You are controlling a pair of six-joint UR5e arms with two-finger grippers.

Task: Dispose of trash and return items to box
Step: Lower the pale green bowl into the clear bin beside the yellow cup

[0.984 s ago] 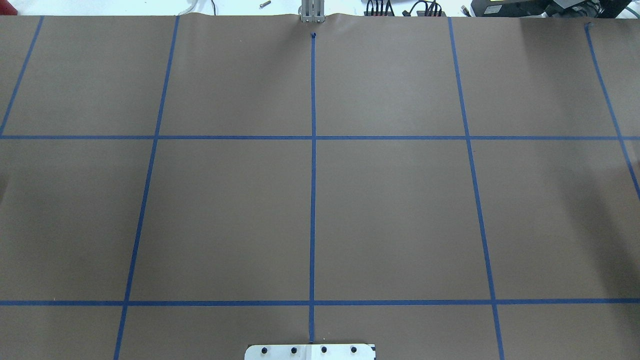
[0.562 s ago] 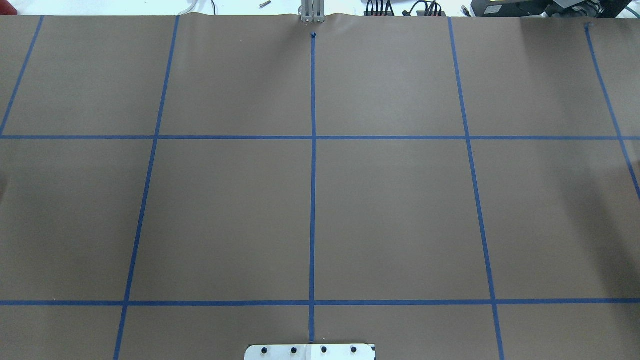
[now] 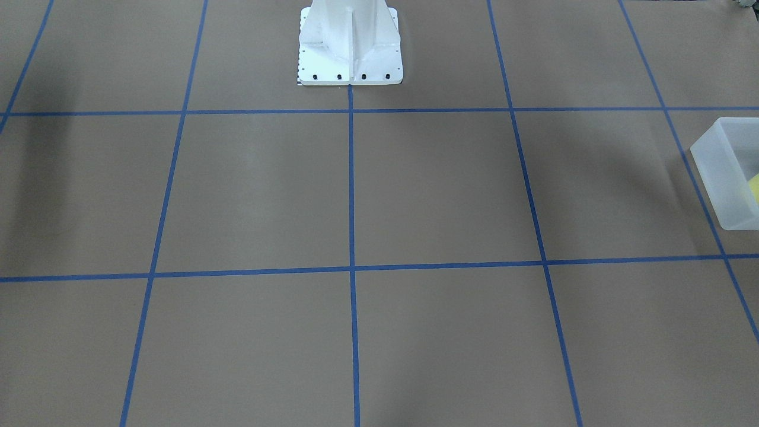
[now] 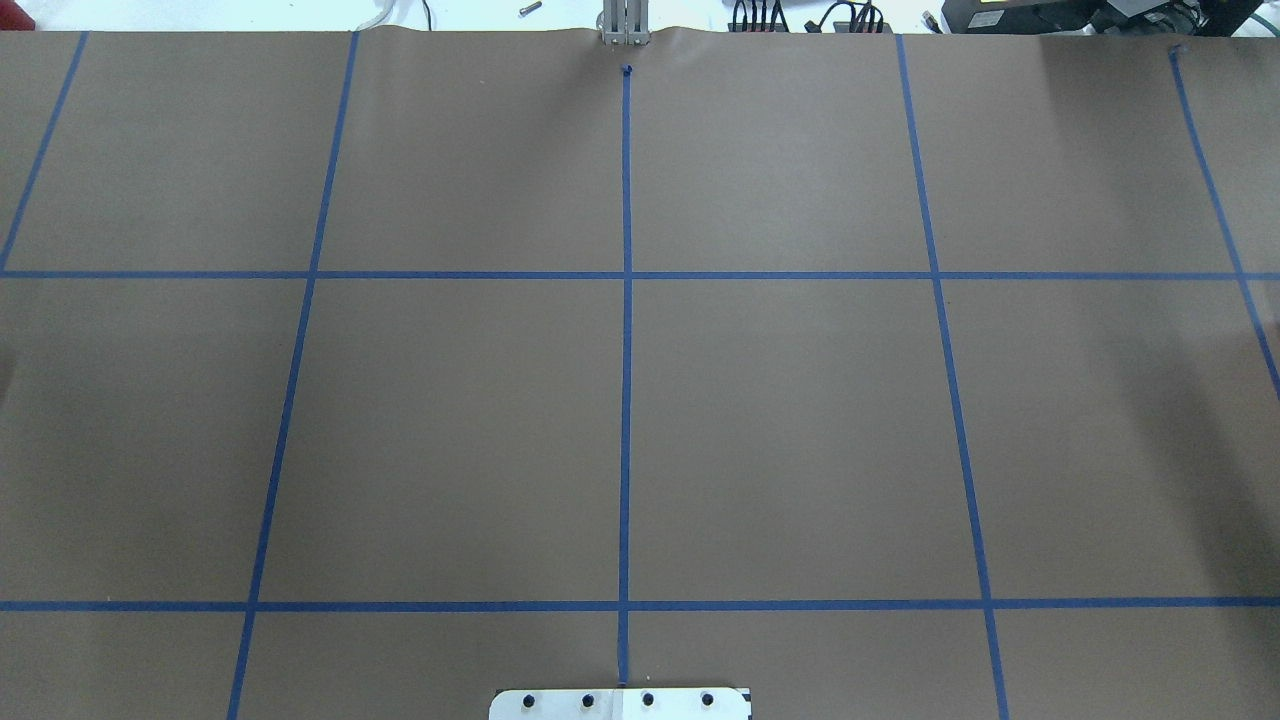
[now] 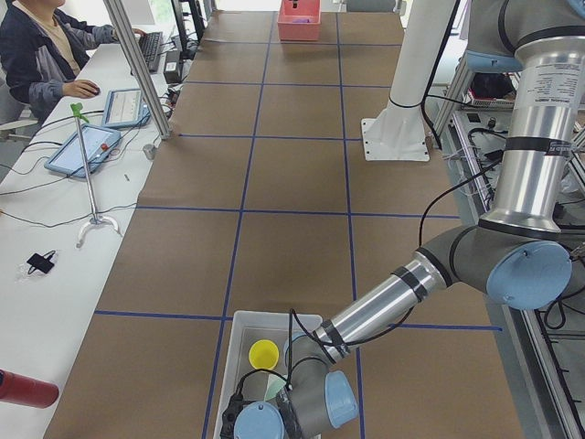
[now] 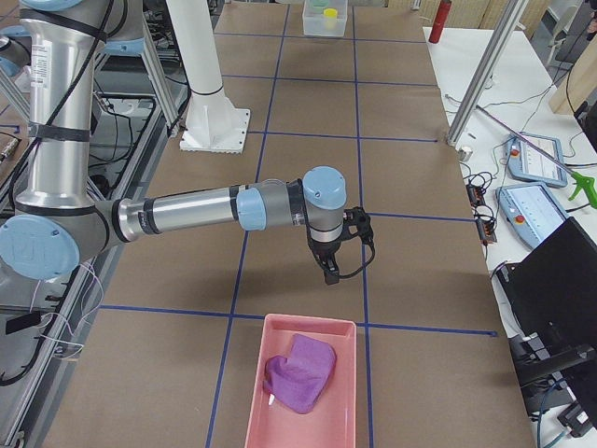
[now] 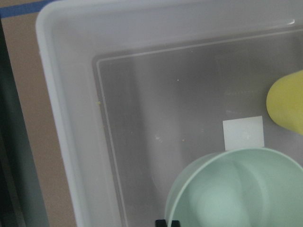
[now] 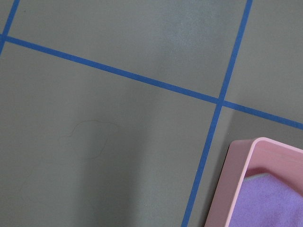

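Observation:
The frosted white box [image 5: 236, 331] sits at the table's end on my left; it also shows in the front-facing view [image 3: 720, 172]. The yellow cup [image 5: 264, 353] stands inside it. In the left wrist view the mint-green bowl [image 7: 236, 194] is held in my left gripper, in the box [image 7: 66, 118] beside the cup [image 7: 287, 101]. My left gripper [image 5: 265, 393] reaches into the box over the bowl; a dark fingertip [image 7: 166, 222] shows at the bowl's rim, and the gripper is shut on the rim. My right gripper [image 6: 329, 273] hangs above the table by the pink bin; I cannot tell its state.
A pink bin [image 6: 303, 322] holding a crumpled purple cloth [image 6: 300, 371] sits at the table's end on my right; its corner shows in the right wrist view [image 8: 246, 156]. The white robot base [image 3: 350, 41] stands mid-table. An operator sits at a side desk [image 5: 41, 46].

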